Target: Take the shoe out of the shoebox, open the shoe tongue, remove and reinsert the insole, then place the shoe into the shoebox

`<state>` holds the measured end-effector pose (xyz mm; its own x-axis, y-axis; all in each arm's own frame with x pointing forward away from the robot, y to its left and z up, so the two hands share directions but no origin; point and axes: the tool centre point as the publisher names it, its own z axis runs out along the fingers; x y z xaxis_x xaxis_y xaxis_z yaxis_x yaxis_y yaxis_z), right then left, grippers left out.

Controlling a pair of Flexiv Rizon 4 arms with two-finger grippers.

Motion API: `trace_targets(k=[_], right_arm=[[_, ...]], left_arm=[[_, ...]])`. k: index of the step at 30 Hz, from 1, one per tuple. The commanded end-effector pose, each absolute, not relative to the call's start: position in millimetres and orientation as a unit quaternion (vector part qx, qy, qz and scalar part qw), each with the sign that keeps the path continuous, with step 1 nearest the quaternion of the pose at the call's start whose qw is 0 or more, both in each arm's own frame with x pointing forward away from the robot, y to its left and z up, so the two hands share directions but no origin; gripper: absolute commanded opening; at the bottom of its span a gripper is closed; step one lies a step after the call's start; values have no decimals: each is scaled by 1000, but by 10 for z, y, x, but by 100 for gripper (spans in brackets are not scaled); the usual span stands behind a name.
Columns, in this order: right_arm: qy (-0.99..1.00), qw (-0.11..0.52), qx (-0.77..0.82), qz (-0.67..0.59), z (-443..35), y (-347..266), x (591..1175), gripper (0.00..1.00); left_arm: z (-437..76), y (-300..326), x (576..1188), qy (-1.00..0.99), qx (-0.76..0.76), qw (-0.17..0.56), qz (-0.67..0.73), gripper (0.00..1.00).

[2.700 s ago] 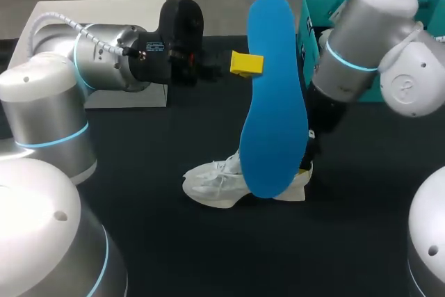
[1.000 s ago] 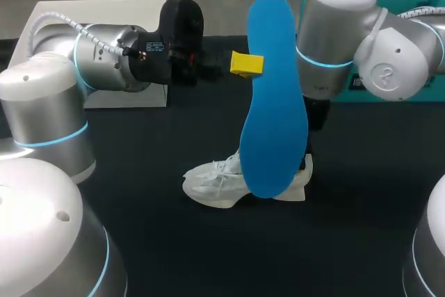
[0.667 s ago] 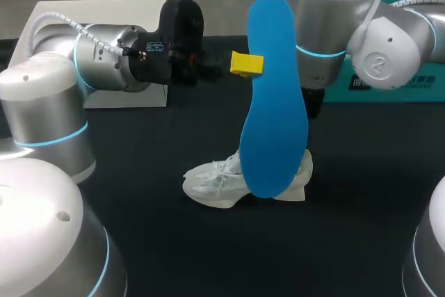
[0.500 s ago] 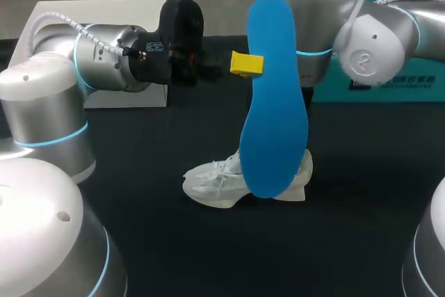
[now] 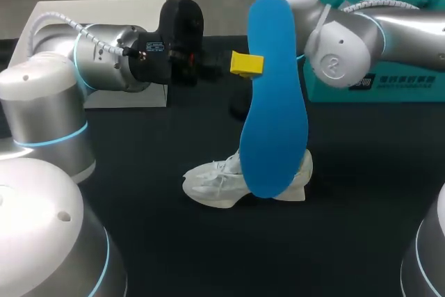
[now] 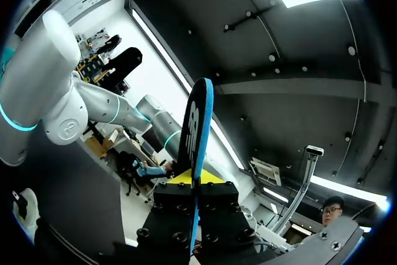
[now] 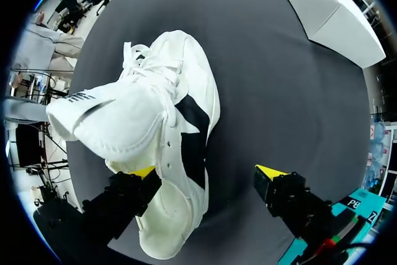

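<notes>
lying near the middle of the black bench (image 5: 361,193), the white shoe (image 5: 233,182) points its toe toward the head view's left, laces upward. seen from the right wrist, the shoe (image 7: 155,122) has its tongue lifted and pushed out over the laces, with a pale opening showing behind it.

the blue insole (image 5: 274,95) is out of the shoe. it stands on end in the air, and in the head view its lower end covers the shoe's heel part. our left gripper (image 5: 252,65) has hold of it. in the left wrist view the insole (image 6: 195,122) runs edge-on straight out from between the fingers of the left gripper (image 6: 193,185), which are closed against it from both sides.

our right gripper (image 7: 208,175) hangs above the shoe's heel end with its fingers spread wide and nothing held. one yellow tip is over the side of the heel, the other over bare bench just beside the shoe — whether the first touches the shoe we cannot tell. in the head view this gripper is hidden behind the insole.

our right arm (image 5: 348,39) comes in from the right, across the front of the teal shoebox (image 5: 375,85) at the bench's far right. a white box (image 5: 104,12) sits at the far left, behind our left arm (image 5: 104,57).
</notes>
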<state>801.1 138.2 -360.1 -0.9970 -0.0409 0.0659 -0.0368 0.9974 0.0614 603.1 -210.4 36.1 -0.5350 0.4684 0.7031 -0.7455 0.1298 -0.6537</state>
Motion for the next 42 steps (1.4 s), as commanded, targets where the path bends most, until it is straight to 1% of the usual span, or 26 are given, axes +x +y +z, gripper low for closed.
trace_targets(k=[1, 5, 6, 8, 9, 11, 13, 16, 30, 31, 32, 34, 35, 36, 38, 39, 42], right_arm=[[-998, 40, 21, -33, -3699, 1435, 8026, 100], [-998, 54, 15, -32, -3788, 1432, 7973, 100], [-998, 56, 12, -32, -3801, 1420, 7944, 92], [-998, 59, 8, -36, -3817, 1405, 7899, 68], [-997, 64, 7, -33, -3823, 1405, 7888, 53], [-997, 66, 9, -35, -3833, 1413, 7874, 35], [-997, 74, 13, -33, -3843, 1422, 7862, 0], [-996, 82, 8, -27, -3858, 1423, 7826, 0], [-996, 79, 12, -31, -3856, 1417, 7810, 0], [-995, 94, -9, -20, -3871, 1415, 7831, 0], [-994, 95, -36, -26, -3869, 1398, 7839, 0], [-989, 103, -97, -52, -3833, 1373, 7818, 0], [-980, 113, -138, -86, -3815, 1343, 7810, 0], [-976, 108, -169, -79, -3801, 1342, 7793, 0], [-963, 121, -225, -85, -3789, 1334, 7763, 0], [-950, 134, -260, -112, -3768, 1315, 7749, 0], [-923, 141, -327, -145, -3740, 1281, 7740, 0]], left_arm=[[359, -2106, 6026, -588, 118, 467, 650, 0], [359, -2106, 6026, -588, 118, 467, 650, 0], [359, -2106, 6026, -588, 118, 467, 650, 0], [359, -2106, 6026, -588, 118, 467, 650, 0], [359, -2106, 6026, -588, 118, 467, 650, 0], [359, -2106, 6026, -588, 118, 467, 650, 0], [359, -2106, 6026, -588, 118, 467, 650, 0], [359, -2106, 6026, -588, 118, 467, 650, 0], [359, -2106, 6026, -588, 118, 467, 650, 0], [359, -2106, 6026, -588, 118, 467, 650, 0], [359, -2106, 6026, -588, 118, 467, 650, 0], [359, -2106, 6026, -588, 118, 467, 650, 0], [359, -2106, 6026, -588, 118, 467, 650, 0], [359, -2106, 6026, -588, 118, 467, 650, 0], [359, -2106, 6026, -588, 118, 467, 650, 0], [359, -2106, 6026, -588, 118, 467, 650, 0], [359, -2106, 6026, -588, 118, 467, 650, 0]])
